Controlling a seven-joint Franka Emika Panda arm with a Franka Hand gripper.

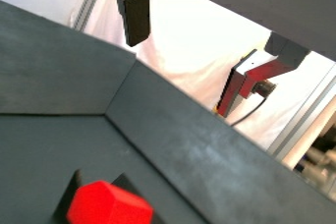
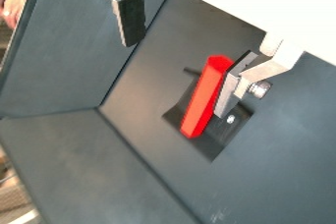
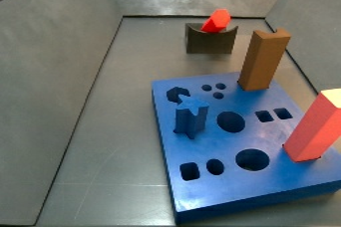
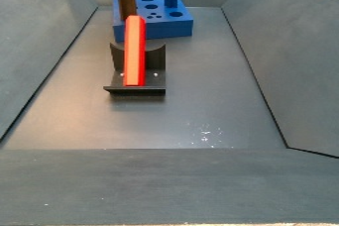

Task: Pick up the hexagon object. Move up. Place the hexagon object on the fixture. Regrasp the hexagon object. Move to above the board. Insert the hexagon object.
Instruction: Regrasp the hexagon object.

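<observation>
The hexagon object (image 4: 134,52), a slim bright red bar, leans steeply on the fixture (image 4: 137,81) at the far end of the bin. In a side view only its red end (image 3: 217,19) shows above the fixture (image 3: 206,40). My gripper (image 2: 180,71) is open and empty above the bar, with its fingers wide apart. In a wrist view the bar (image 2: 201,95) shows just beside one finger (image 2: 243,76). In a wrist view its hexagonal end (image 1: 108,203) shows below the gripper (image 1: 187,71). The gripper is out of view in both side views.
The blue board (image 3: 246,186) lies near the fixture, also seen in a side view (image 4: 179,24). On it stand a dark blue upright piece (image 3: 190,121), a brown block (image 3: 262,60) and a salmon-red block (image 3: 316,126). Sloping grey bin walls (image 4: 40,81) enclose the floor.
</observation>
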